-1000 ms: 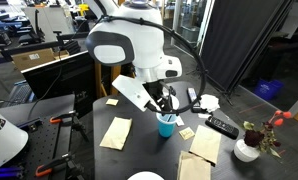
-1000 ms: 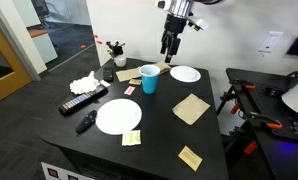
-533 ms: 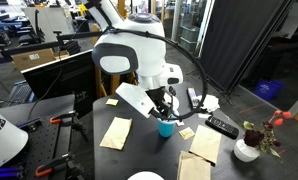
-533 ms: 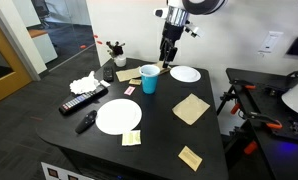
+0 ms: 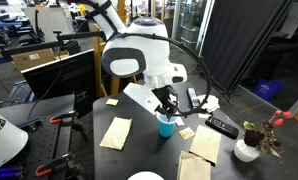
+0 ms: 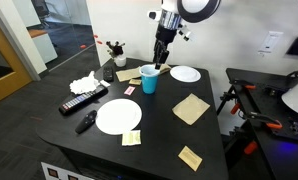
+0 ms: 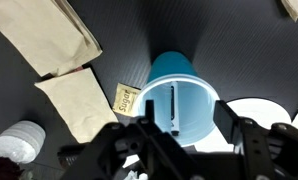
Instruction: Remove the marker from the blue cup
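The slim white-and-black marker (image 7: 172,105) stands inside the small light-blue plastic cup (image 7: 194,75); likely light, rigid, smooth. Pinch its upper end. The end effector (image 7: 186,130) hovers above, jaws part open.

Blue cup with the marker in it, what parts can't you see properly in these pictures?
1. Marker: the wrist view shows only a thin white-and-black stick inside the blue cup.
2. Marker again: too small to make out in both exterior views.
3. Hand: blurred and cut off by the bottom edge in the wrist view.
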`<state>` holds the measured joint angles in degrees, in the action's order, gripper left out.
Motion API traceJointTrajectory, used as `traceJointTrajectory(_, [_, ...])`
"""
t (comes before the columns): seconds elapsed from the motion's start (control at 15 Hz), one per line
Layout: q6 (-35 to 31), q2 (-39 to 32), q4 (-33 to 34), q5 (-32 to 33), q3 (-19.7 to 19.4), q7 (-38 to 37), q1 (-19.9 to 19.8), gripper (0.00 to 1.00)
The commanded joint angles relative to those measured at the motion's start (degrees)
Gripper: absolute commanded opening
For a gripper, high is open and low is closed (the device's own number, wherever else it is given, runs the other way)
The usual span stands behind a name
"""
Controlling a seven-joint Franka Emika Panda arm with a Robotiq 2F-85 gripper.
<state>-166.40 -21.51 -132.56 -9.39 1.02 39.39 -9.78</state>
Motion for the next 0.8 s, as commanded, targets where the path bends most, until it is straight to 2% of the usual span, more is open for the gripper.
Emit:
traceJointTrajectory(0.0, [-2.0,-2.4,2.1,3.8,1.0,-4.5,-1.1,0.50])
traceJointTrajectory(0.07, [-1.9,-2.7,2.5,4.7,1.0,-5.3,-1.1,0.50])
traceJointTrajectory(0.13, [-2.0,-3.1,2.8,5.4,1.1,-6.1,-1.2,0.40])
traceJointTrajectory(0.27, [-2.2,-3.6,3.4,6.9,1.2,-7.5,-1.1,0.40])
traceJointTrajectory(0.33, [-2.3,-3.9,3.8,7.5,1.2,-8.2,-1.1,0.32])
traceJointTrajectory(0.4, [-2.3,-4.1,4.0,8.1,1.2,-8.8,-1.0,0.36])
traceJointTrajectory(0.73, [-2.5,-5.9,5.3,11.4,0.8,-12.0,-0.6,0.34])
